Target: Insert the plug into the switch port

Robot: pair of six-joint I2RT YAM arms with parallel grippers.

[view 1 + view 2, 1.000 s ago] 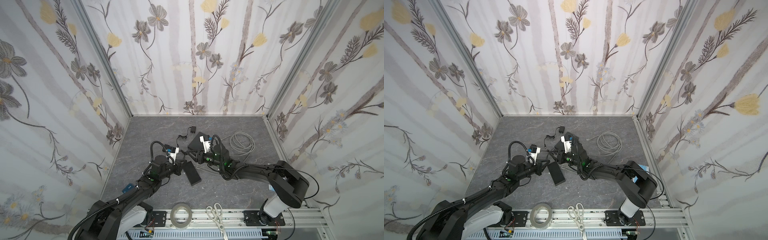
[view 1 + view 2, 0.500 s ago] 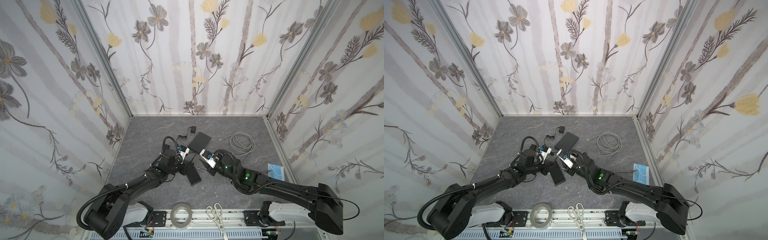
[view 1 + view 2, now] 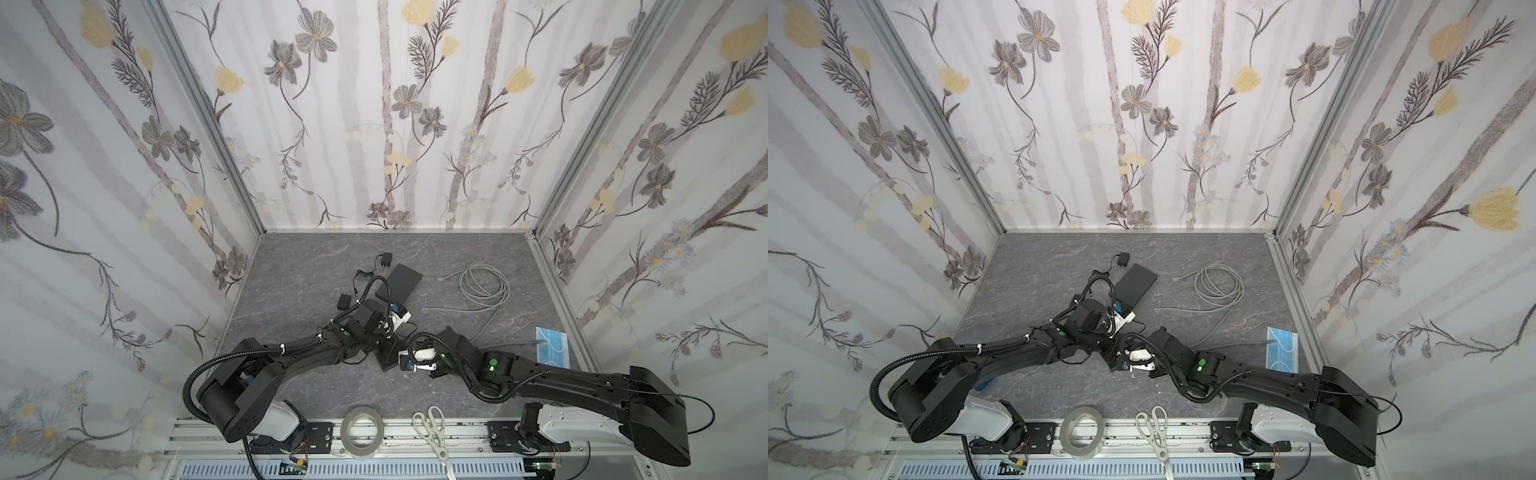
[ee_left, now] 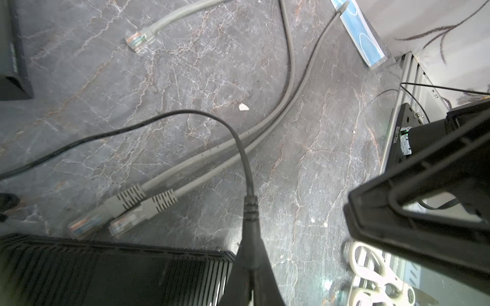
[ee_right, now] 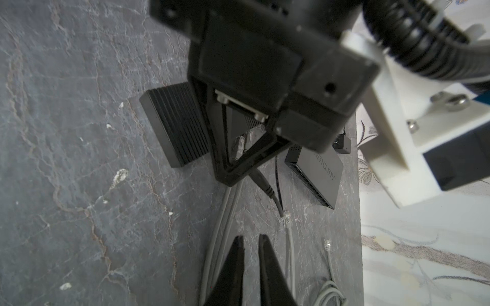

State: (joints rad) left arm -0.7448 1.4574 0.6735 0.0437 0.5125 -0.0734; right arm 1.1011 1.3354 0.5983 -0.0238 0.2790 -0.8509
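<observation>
My left gripper (image 4: 251,262) is shut on a black barrel plug (image 4: 250,212), whose thin black cable arcs away over the floor. Right beside it lies a ribbed black switch (image 4: 106,273) (image 3: 385,362). Two grey network plugs (image 4: 106,220) lie with their tips at the switch's edge. In the right wrist view the left gripper (image 5: 238,169) hangs just ahead, holding the plug (image 5: 262,182) next to the switch (image 5: 175,127). My right gripper (image 5: 251,238) hovers over the floor with a narrow gap between its fingers and nothing in it.
A flat black box with a row of ports (image 3: 398,283) (image 5: 315,172) lies farther back. A coil of grey cable (image 3: 484,286) is at the back right and a blue mask (image 3: 552,347) by the right wall. A tape roll (image 3: 362,430) and scissors (image 3: 432,432) rest on the front rail.
The right gripper has pulled back from the flat box toward the front, and its jaws have narrowed. The left gripper has moved right to the ribbed switch, still shut on the plug.
</observation>
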